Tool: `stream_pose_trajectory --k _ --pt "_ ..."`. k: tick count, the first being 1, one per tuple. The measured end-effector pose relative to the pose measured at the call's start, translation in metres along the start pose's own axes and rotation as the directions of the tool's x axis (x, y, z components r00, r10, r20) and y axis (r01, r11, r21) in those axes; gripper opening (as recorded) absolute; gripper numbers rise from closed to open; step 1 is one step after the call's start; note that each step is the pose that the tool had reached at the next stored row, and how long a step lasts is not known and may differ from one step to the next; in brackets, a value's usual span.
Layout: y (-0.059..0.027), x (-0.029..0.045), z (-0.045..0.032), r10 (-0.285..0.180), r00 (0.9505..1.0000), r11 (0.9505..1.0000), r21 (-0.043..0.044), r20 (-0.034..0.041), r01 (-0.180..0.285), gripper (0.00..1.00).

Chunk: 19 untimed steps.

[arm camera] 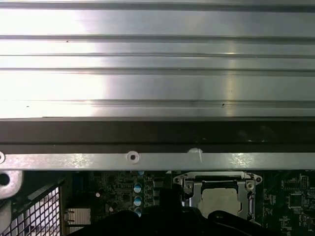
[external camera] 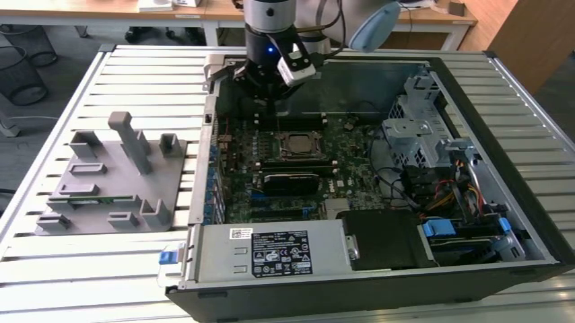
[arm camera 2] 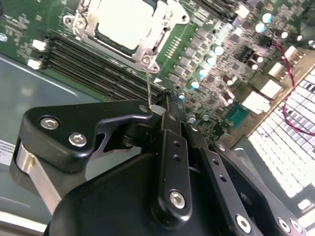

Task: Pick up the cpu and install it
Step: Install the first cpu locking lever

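Exterior view: the chip (external camera: 295, 145) lies in its socket at the middle of the green board (external camera: 351, 155), inside the open computer case (external camera: 359, 296) on the slatted counter (external camera: 144, 67). Just beyond the socket's far side, the arm's fingers (arm camera 2: 170, 128) hang low over the board, drawn narrow together.

I'm looking at a slatted metal desk (external camera: 134, 70) under even light. Wooden tables (external camera: 81, 9) stand far behind it. Two wire bins (external camera: 20, 77) sit on the grey floor (external camera: 77, 50) at the exterior view's left, and a wooden cabinet (external camera: 530, 33) stands far off at the exterior view's right.
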<state>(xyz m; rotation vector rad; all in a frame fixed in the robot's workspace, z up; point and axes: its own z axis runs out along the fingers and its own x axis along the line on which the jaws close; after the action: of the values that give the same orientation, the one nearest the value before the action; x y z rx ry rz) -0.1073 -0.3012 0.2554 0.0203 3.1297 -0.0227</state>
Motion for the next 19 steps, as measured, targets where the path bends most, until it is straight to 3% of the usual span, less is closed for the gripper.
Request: stream_pose_trajectory --k 6,16,17,19 --pt "0.001 -0.0098 0.0003 -0.001 1.0 1.0 0.0 -0.0003 0.001 0.11" --pt "0.0009 -0.017 0.0012 -0.003 1.0 1.0 0.0 -0.0003 0.003 0.11" --pt "0.0006 -0.0171 0.0013 -0.003 1.0 1.0 -0.0026 -0.0003 0.003 0.11" --pt "-0.0002 -0.0171 0.0015 -0.002 1.0 0.9995 -0.0301 -0.0007 0.002 0.11"
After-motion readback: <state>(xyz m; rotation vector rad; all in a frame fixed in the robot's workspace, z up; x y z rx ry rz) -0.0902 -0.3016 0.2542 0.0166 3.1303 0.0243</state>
